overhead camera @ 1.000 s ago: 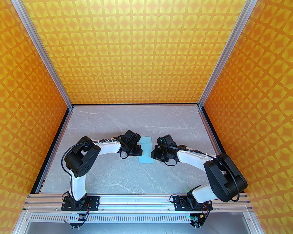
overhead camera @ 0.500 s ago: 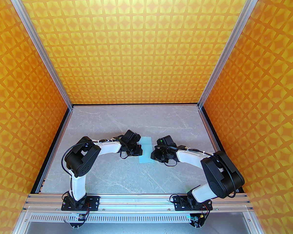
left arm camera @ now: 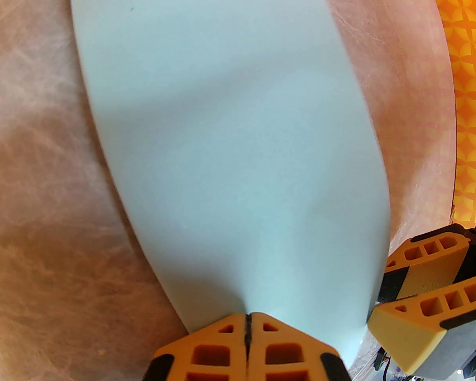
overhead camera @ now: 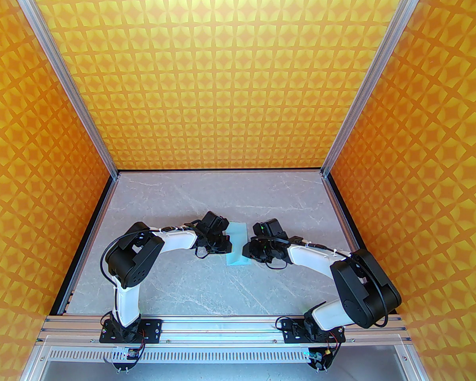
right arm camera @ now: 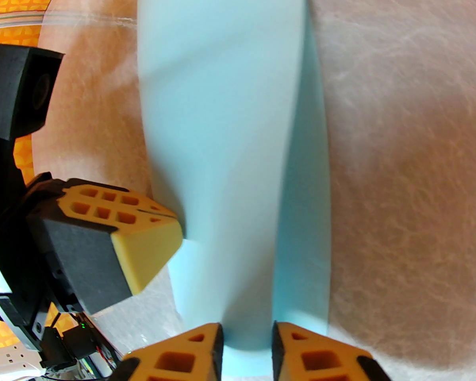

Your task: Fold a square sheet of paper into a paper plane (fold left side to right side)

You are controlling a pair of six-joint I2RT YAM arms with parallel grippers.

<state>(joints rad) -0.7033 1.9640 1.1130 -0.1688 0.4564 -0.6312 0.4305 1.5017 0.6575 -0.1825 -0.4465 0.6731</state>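
Observation:
The square sheet of paper [overhead camera: 238, 236] lies folded into a long pale-blue strip on the table between both grippers. Its upper layer [right arm camera: 222, 113] is lifted and twisted above the darker lower layer. My left gripper [overhead camera: 227, 245] is shut on the sheet's left edge, and the paper [left arm camera: 230, 133] puckers out from its closed fingertips [left arm camera: 248, 326]. My right gripper [overhead camera: 246, 249] stands at the right edge, its jaws open a little [right arm camera: 246, 345] with the near end of the paper between them. Each wrist view catches the other gripper, the left [right arm camera: 158, 228] and the right [left arm camera: 380, 297].
The grey marble tabletop [overhead camera: 174, 284] is walled in on three sides by orange patterned panels [overhead camera: 238, 93] with aluminium posts. Both arms bend inward from their bases on the rail at the near edge [overhead camera: 222, 326].
The right gripper's jaws have parted slightly, and the arm has shifted a little toward the sheet. The paper's upper layer has risen and twisted. The left gripper has stayed shut in place.

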